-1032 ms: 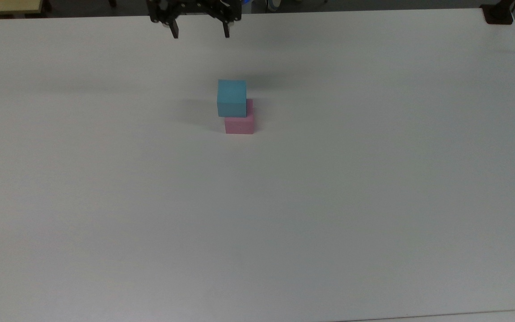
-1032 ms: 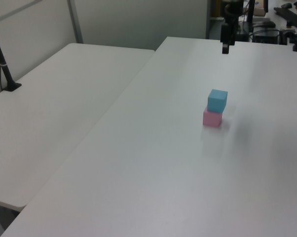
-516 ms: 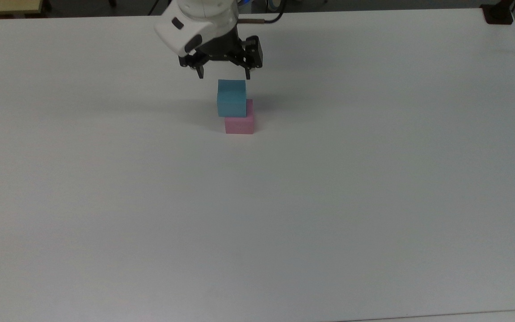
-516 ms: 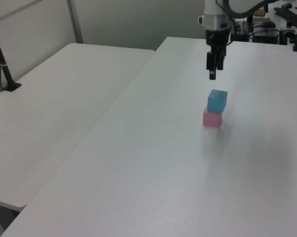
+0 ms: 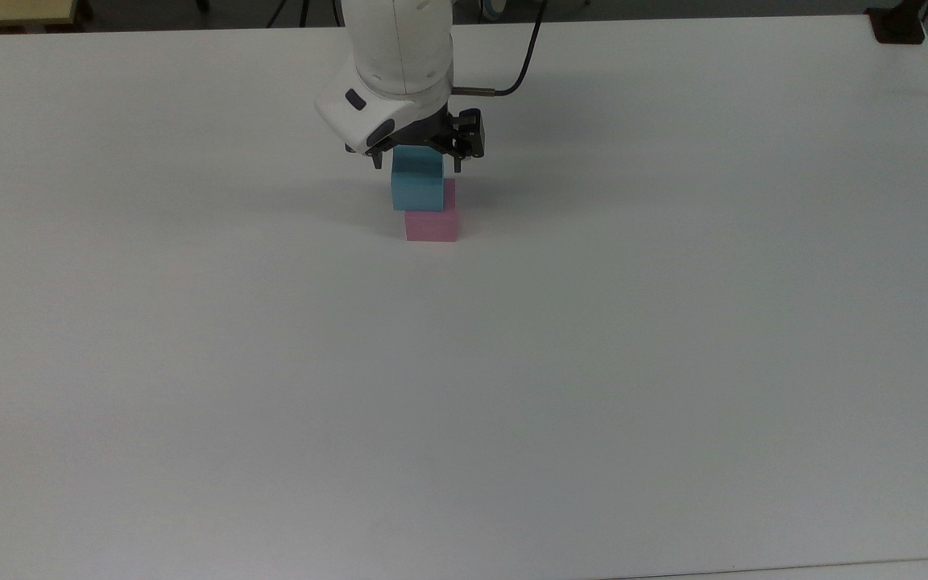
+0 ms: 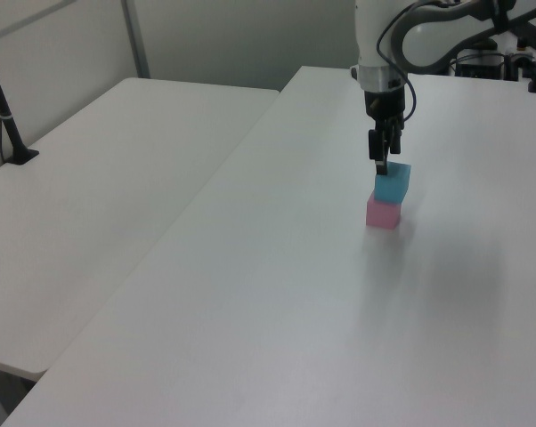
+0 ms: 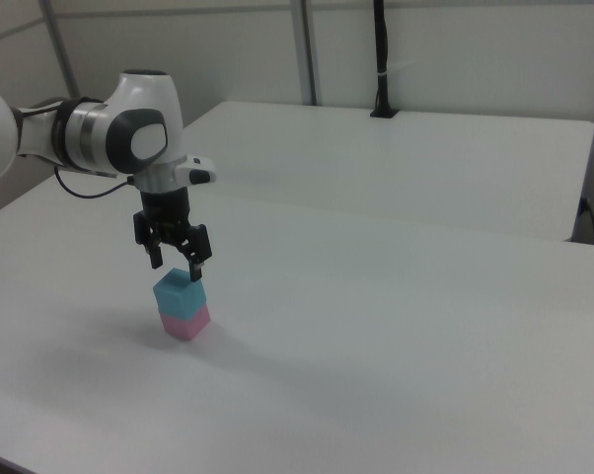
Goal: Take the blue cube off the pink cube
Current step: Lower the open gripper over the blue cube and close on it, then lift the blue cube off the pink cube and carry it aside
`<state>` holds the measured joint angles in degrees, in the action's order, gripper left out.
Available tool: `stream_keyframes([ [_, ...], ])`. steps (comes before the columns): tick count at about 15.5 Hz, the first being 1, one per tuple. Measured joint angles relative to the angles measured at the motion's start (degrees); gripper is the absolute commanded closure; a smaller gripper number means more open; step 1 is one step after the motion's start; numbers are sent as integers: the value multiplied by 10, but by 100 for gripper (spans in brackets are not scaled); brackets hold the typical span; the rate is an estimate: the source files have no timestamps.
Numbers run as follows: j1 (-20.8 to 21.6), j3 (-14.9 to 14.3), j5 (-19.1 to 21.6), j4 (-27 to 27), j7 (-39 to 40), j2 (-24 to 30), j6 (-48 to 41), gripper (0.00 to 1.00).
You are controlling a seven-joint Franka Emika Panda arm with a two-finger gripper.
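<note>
The blue cube (image 5: 417, 187) sits on the pink cube (image 5: 432, 225), shifted a little toward the top view's upper left so the pink one's right edge sticks out. My gripper (image 5: 417, 166) is open directly over the stack, one finger on each side of the blue cube's top. In the right view the fingertips (image 7: 195, 272) hang at about the height of the top face of the blue cube (image 7: 179, 293), above the pink cube (image 7: 185, 323). In the left view the gripper (image 6: 381, 165) meets the upper edge of the blue cube (image 6: 393, 185), which rests on the pink cube (image 6: 384, 213).
The stack stands on a wide white table (image 5: 512, 387). A black clamp (image 5: 899, 24) sits at its corner in the top view's upper right. A second white table (image 6: 90, 205) adjoins it, with a black post (image 6: 5, 116) at its edge. A cable (image 5: 512, 80) trails from the wrist.
The arm has come from the table's far edge toward the stack and lowered. The open fingers, earlier behind and above the blue cube, now straddle its top. The cubes have not moved.
</note>
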<state>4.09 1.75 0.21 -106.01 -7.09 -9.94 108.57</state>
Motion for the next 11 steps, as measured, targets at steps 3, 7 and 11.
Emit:
stream_keyframes([
  [3, 0, 3, -17, -11, -12, 0, 4, 0],
  [7, 0, 13, -43, -32, -49, -4, 26, 27],
  [11, 14, 17, -51, -39, -102, -13, 44, 55],
])
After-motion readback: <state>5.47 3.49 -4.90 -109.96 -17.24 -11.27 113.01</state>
